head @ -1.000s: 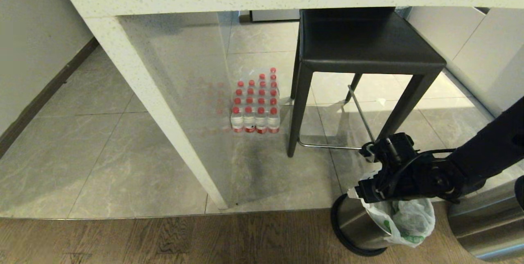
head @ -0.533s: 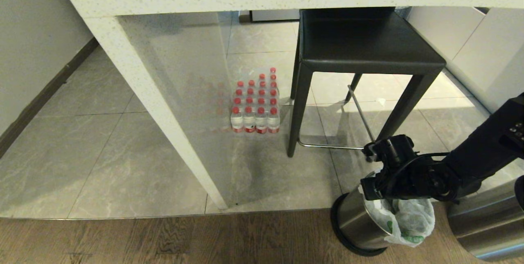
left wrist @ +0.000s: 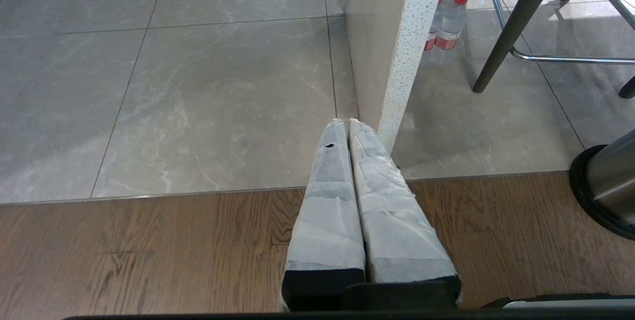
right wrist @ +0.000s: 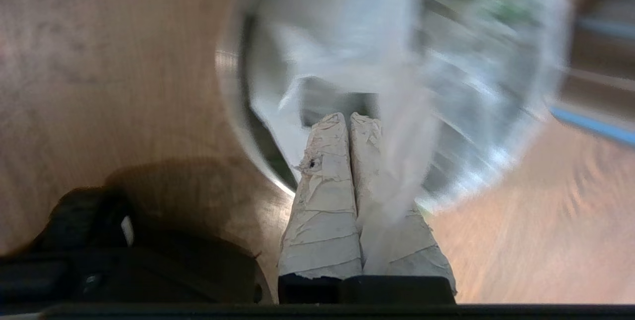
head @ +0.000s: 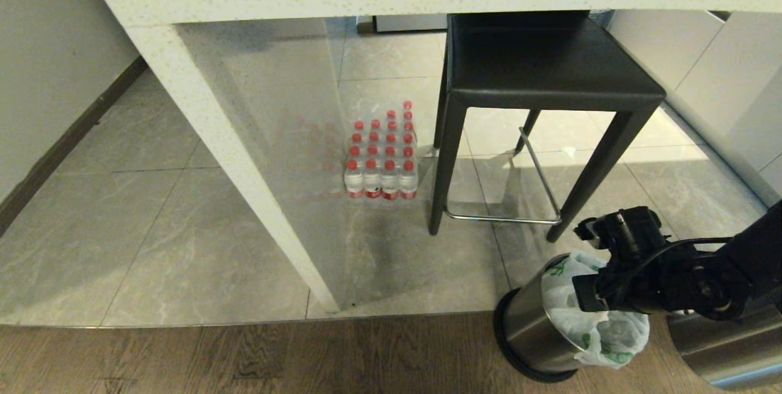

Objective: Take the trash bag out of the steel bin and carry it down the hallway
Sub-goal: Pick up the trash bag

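Note:
The steel bin (head: 525, 327) stands on the wood floor at the lower right, lined with the white, green-printed trash bag (head: 611, 333). My right gripper (head: 588, 296) hangs over the bin's mouth, its fingers hidden behind the wrist in the head view. In the right wrist view the gripper (right wrist: 349, 117) is shut, and a strand of the trash bag (right wrist: 397, 161) runs out from between the fingers over one of them, above the bin's rim (right wrist: 233, 87). The left gripper (left wrist: 347, 121) is shut on nothing, low over the floor, with the bin (left wrist: 607, 181) off to its side.
A black stool (head: 544, 70) stands just beyond the bin, under a white stone counter whose leg (head: 244, 156) reaches the floor. A pack of red-capped water bottles (head: 382, 156) sits under the counter. A second steel cylinder (head: 727, 345) stands right of the bin.
The right gripper has moved right and toward me over the bin and closed its fingers. The bag's far edge now stands pulled up from the rim. The left arm has kept still.

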